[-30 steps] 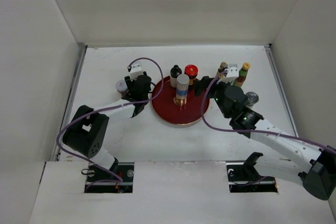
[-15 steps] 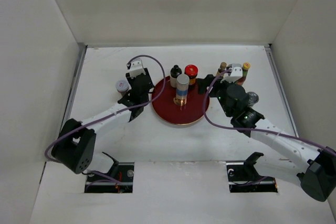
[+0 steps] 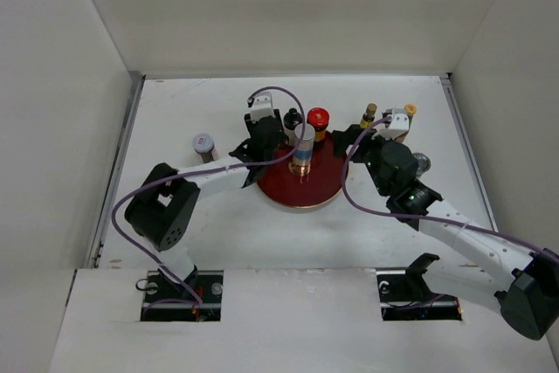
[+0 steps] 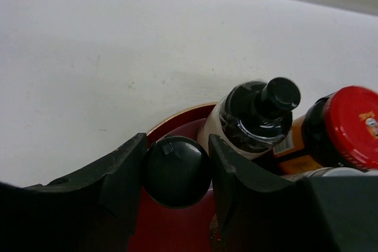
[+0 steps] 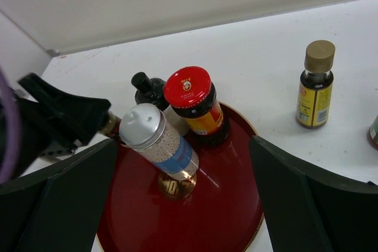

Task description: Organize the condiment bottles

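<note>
I can't read the labels. My left tool [image 4: 177, 159], come over from the lilac-capped jar [image 3: 203, 143], grips a black-capped bottle [image 4: 177, 174]; right tool [image 5: 183, 154] released.

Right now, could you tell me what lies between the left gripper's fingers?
A black-capped bottle, above the red tray; the left wrist view shows it.

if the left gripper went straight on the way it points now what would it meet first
Likely the black spout-capped bottle on the red tray, just ahead and slightly off-centre from the left gripper, which is closed on a black round-capped bottle. Depth is unclear.
</note>
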Controlling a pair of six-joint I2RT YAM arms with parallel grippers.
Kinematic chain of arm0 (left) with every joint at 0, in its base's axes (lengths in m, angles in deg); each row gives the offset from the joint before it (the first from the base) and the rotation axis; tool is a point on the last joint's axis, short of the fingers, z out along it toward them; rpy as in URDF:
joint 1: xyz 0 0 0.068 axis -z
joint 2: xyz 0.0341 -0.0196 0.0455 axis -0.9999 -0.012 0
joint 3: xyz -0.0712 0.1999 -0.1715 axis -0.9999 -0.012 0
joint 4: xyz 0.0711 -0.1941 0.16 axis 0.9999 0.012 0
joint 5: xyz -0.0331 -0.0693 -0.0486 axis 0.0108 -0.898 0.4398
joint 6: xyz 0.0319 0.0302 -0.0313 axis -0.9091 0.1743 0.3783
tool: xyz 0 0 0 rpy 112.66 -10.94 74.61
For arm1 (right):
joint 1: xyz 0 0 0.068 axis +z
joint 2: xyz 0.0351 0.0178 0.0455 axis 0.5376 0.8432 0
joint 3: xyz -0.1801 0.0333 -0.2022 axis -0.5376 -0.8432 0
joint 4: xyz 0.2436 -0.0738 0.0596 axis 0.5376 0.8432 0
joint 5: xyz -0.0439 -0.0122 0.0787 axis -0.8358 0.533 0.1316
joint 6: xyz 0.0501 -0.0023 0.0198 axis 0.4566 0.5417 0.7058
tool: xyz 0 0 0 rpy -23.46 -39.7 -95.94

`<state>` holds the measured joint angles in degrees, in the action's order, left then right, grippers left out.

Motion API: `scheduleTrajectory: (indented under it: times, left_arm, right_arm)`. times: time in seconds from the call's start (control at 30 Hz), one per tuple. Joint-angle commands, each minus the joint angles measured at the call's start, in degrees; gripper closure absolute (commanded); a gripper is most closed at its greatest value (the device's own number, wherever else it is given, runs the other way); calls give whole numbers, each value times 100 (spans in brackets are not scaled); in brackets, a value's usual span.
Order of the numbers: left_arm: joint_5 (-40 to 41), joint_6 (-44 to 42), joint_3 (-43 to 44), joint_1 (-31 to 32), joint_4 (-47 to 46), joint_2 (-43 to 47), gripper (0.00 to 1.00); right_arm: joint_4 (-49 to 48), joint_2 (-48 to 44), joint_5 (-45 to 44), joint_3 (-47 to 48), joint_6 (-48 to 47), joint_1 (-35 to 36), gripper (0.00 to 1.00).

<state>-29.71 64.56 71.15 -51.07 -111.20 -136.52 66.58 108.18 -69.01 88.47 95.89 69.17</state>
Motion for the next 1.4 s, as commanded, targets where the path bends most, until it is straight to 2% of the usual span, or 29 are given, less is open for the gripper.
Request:
scheduleTrajectory:
  times: [0.0,0.1,0.2,0.43,0.53,0.77,0.97,1.07,1.17,1.37]
  left_arm:
    - [-31,87,334,65,-451,-198,74]
    - [-48,95,264,56,-776,-488,73]
    - [22,104,106,65,-1023,-647,66]
    - [154,148,-219,118,-971,-279,23]
    - [329,122,-439,144,-831,212,13]
    - [663,183,-1194,-145,-14,1513,10]
    - [936,534,-1669,-979,1031,2323,8]
    - [1041,780,-1679,-1445,1393,2298,8]
    - [858,886,-1539,-1806,1420,1859,9]
    - [541,878,-1170,-2114,1227,1208,10]
  right_arm:
    - [-365,-45,-56,28,56,-30,0]
    - [-365,-10,-64,28,65,-22,0]
    - [-383,-19,-65,28,74,-30,0]
    - [-366,-62,-47,19,91,-48,0]
    - [-383,-71,-47,19,91,-48,0]
    - [-365,-36,-47,19,91,-48,0]
    - [-374,52,-29,54,91,-21,0]
    - [-348,113,-3,89,91,-13,0]
    - [-357,192,41,107,91,-13,0]
    - [-383,342,67,160,91,-13,0]
